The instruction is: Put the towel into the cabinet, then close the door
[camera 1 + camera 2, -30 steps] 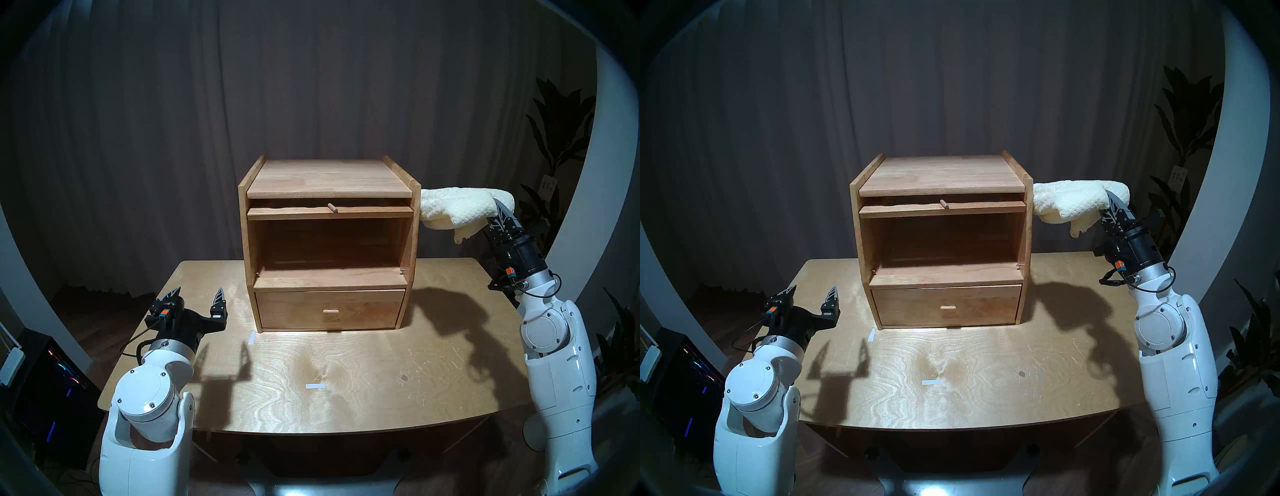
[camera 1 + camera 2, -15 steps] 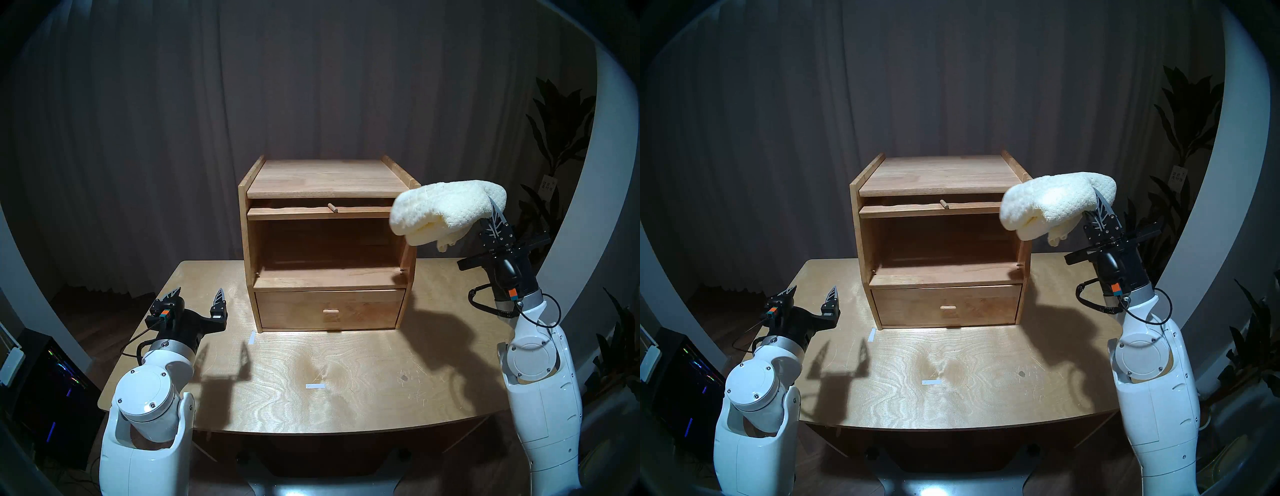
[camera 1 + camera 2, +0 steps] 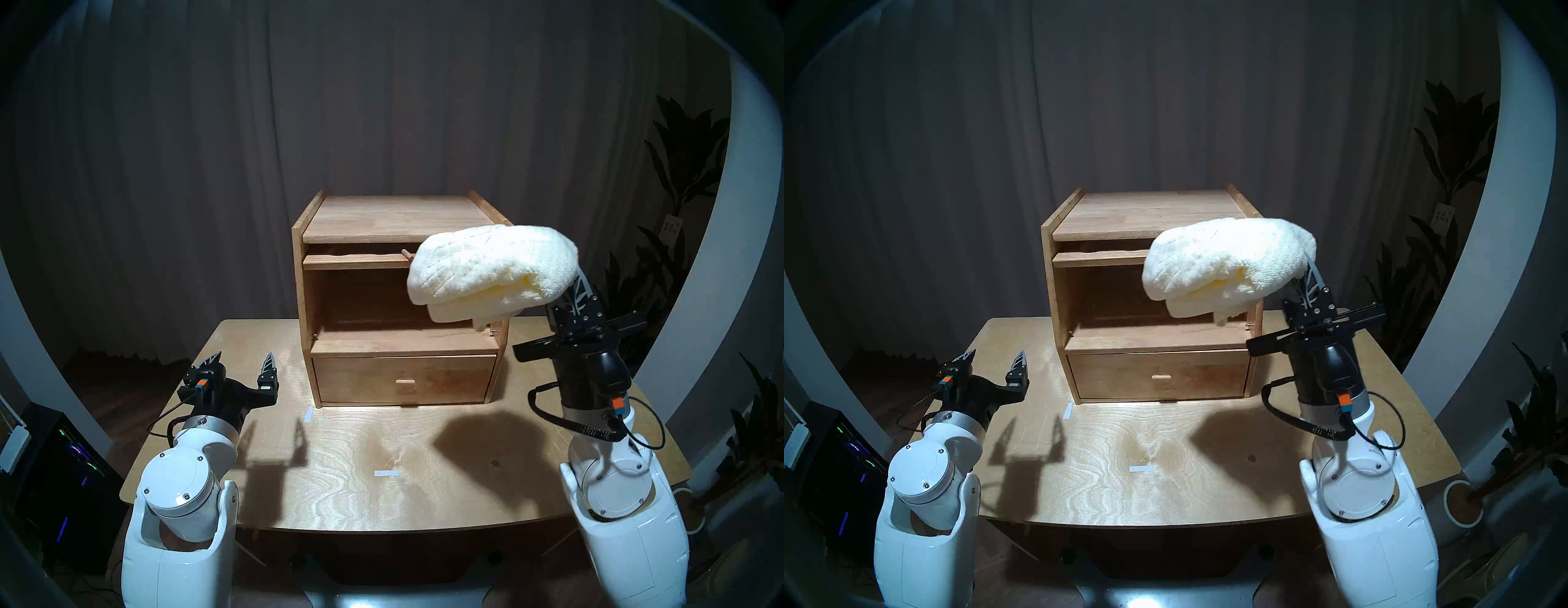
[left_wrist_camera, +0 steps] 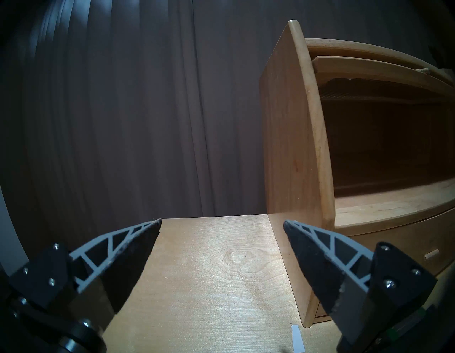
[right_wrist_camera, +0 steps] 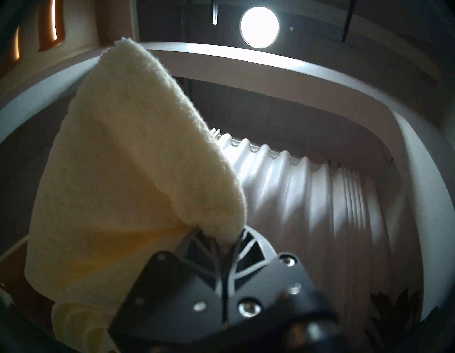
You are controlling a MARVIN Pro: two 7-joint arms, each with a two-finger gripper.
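The cream-white towel (image 3: 492, 271) (image 3: 1225, 265) hangs folded from my right gripper (image 3: 579, 285), which is shut on its right end. It is held in the air in front of the upper right part of the light-wood cabinet (image 3: 399, 220). In the right wrist view the towel (image 5: 135, 185) drapes left from the shut fingers (image 5: 248, 249). The large compartment is open. The door (image 3: 356, 261) lies flat, pushed in under the top, with only its front edge and peg knob showing. My left gripper (image 3: 245, 358) (image 4: 221, 221) is open and empty, low over the table left of the cabinet (image 4: 290, 148).
The drawer (image 3: 403, 378) below the compartment is shut. Two white tape marks (image 3: 386, 472) lie on the wooden table (image 3: 339, 501). A plant (image 3: 679, 170) stands at the far right and a computer case (image 3: 63, 475) on the floor at the left.
My right arm has swung left and towards me with the towel, from beside the cabinet's right wall to in front of its upper right. The left arm has not moved.
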